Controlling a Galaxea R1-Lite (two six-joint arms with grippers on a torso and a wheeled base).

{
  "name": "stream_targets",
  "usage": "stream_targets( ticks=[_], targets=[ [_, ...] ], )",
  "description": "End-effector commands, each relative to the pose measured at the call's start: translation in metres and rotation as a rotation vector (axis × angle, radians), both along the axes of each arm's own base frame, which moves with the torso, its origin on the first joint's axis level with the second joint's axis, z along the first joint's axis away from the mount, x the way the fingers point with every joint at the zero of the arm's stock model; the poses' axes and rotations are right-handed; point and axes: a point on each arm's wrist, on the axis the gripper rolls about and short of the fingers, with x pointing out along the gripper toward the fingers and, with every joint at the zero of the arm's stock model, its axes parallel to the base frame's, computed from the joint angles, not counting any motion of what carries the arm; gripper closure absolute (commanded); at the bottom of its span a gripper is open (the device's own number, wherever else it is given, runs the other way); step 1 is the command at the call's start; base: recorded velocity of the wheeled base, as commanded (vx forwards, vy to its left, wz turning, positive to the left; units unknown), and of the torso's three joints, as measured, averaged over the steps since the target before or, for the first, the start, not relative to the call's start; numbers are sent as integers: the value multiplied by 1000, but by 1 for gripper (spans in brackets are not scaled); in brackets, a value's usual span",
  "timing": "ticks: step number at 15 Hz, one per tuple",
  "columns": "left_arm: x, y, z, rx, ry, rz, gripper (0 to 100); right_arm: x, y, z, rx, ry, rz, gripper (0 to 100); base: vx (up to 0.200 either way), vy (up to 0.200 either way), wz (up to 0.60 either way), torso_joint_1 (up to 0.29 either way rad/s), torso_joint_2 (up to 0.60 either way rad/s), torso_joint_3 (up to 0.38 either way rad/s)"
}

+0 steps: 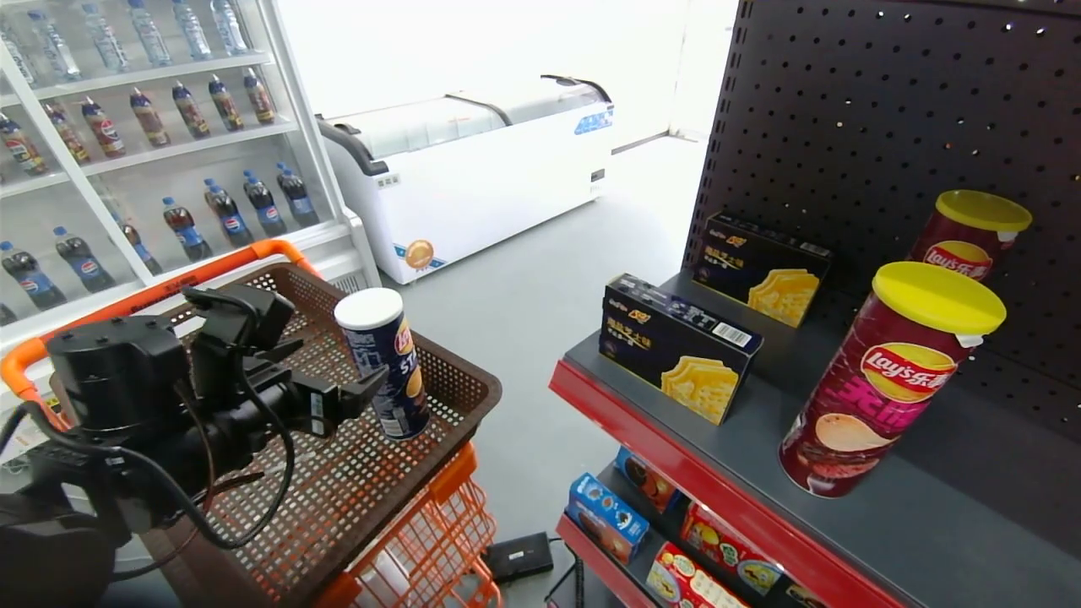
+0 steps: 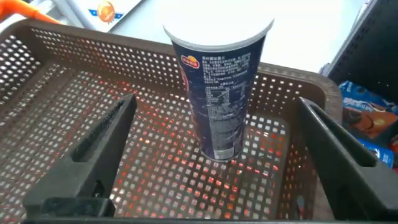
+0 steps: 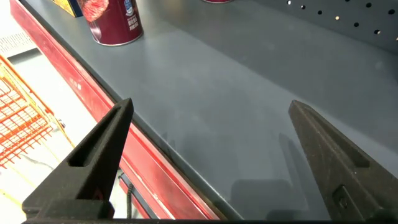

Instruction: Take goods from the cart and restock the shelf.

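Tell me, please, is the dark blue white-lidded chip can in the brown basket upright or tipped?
Upright: the dark blue chip can stands base-down on the brown basket floor, white lid up.

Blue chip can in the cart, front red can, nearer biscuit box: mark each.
Blue chip can [image 1: 404, 388]: head view, side wall.
Front red can [image 1: 878, 393]: head view, side wall.
Nearer biscuit box [image 1: 667, 359]: head view, front face.

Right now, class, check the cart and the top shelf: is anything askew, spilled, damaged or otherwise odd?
Nothing stands out. The blue can stands upright in the cart basket, ahead of the open left hand. On the shelf, the red cans and dark boxes stand in rows; no spill or dent shows.
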Motion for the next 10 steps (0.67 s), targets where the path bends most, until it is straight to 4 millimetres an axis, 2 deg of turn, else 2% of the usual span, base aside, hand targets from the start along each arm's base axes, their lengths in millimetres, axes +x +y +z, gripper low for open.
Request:
stream_targets(
  ticks=[1,5,10],
  targets=[
    [26,-4,-28,0,64,0,0,0,0,0,-1,1,0,0,0,0,0,0,0,0],
    [54,-9,-41,-6,61,1,0,0,0,0,-1,1,0,0,0,0,0,0,0,0],
    [68,-13,-53,-14,52,-5,0,0,0,0,-1,1,0,0,0,0,0,0,0,0]
  ],
)
